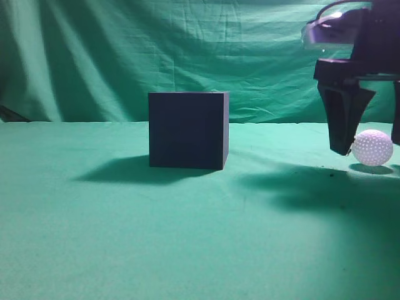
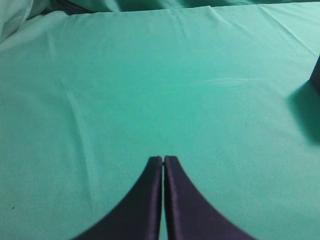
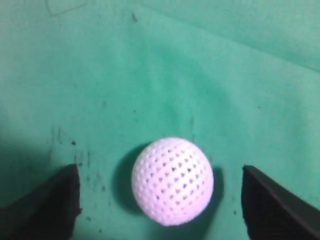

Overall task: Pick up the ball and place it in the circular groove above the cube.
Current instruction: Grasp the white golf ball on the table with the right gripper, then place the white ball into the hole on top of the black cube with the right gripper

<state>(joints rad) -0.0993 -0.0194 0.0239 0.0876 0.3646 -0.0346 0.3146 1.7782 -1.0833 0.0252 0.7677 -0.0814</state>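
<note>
Two jobs remain for you: grab and place. Exterior view: ball (image 1: 372, 147) sits on the green cloth (image 1: 187, 237), far right, well apart from the cube (image 1: 188, 130), whose top is bare. Right gripper (image 1: 369, 134) hangs low around the ball, one finger just beside it. Left wrist view: left gripper (image 2: 163, 159) hovers over cloth, fingers pressed together. Right wrist view: fingers spread wide, ball between them, not touching either

No text, label, brand or number can be read anywhere (all three views checked).
</note>
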